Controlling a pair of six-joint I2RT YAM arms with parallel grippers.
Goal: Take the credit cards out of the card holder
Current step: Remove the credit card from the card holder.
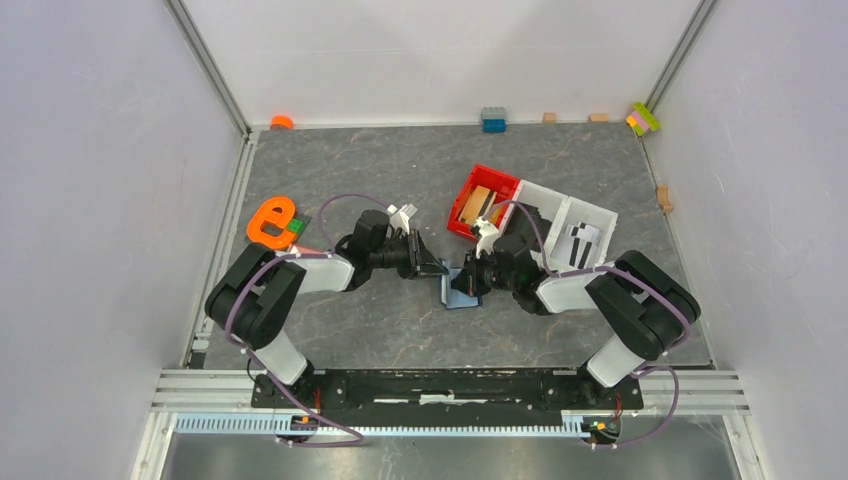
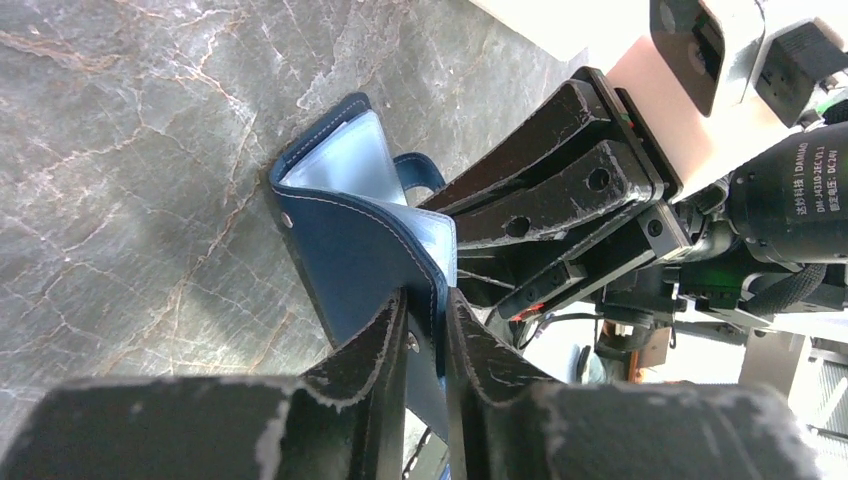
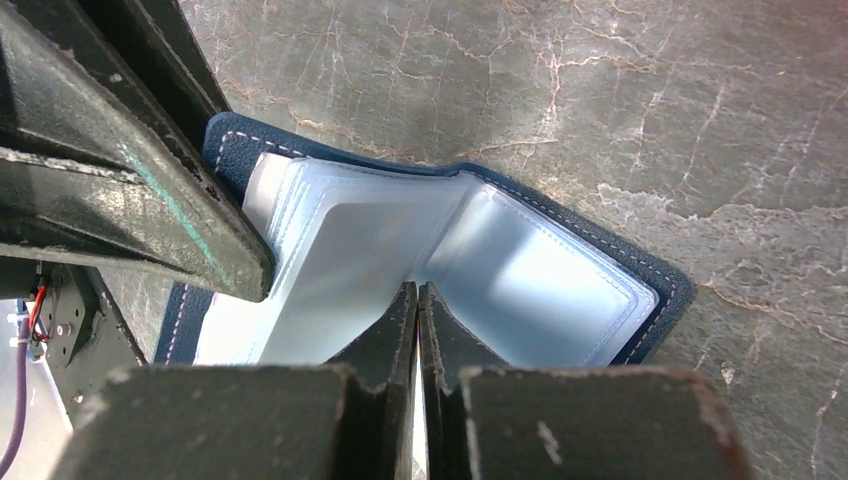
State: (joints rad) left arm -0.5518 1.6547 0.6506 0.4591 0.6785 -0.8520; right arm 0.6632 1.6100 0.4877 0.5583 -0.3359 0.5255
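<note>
The card holder [image 1: 461, 294], a navy-blue wallet, lies open on the grey marbled table between both grippers. My left gripper [image 2: 425, 310] is shut on the edge of its navy cover flap [image 2: 350, 240] and holds that flap up. In the right wrist view the holder's pale clear pockets [image 3: 520, 270] are spread open. My right gripper [image 3: 417, 300] is shut, its tips pressed together at the fold between the pockets; nothing shows plainly between them. One left finger [image 3: 130, 190] crosses the holder's left side. The credit cards are hidden; none shows plainly in the pockets.
A red tray [image 1: 497, 178] with wooden blocks and a white tray [image 1: 598, 213] stand just behind the right gripper. An orange letter shape [image 1: 272, 222] lies at the left. Small toy bricks [image 1: 493, 119] sit along the back wall.
</note>
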